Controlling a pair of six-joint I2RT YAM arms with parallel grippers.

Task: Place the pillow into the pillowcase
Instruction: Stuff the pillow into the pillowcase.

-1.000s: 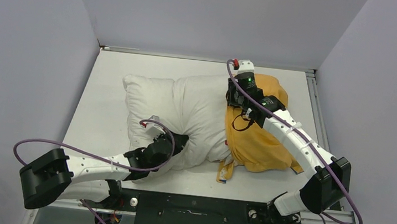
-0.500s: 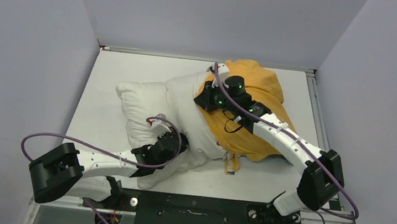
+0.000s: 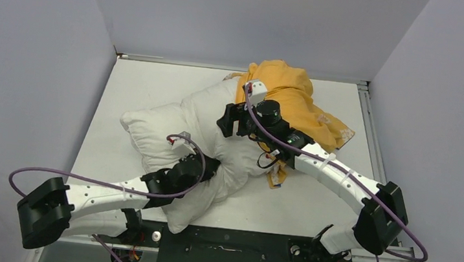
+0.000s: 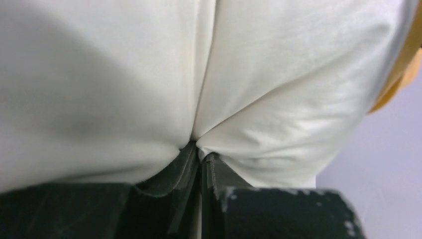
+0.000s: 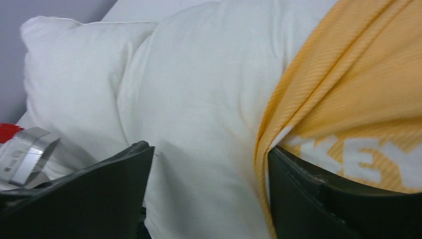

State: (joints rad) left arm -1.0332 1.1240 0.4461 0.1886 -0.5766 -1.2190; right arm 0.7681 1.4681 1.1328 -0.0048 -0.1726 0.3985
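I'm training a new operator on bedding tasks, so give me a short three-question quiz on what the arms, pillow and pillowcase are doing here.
1. True or false: the left gripper is pinched shut on a fold of the pillow.
2. Seen from above, which colour does the pillowcase show? A) blue B) orange-yellow C) green
3. Fill in: the right gripper has its jaws ____, with bare pillow between them.

Key: 1 true; 2 B; 3 open.
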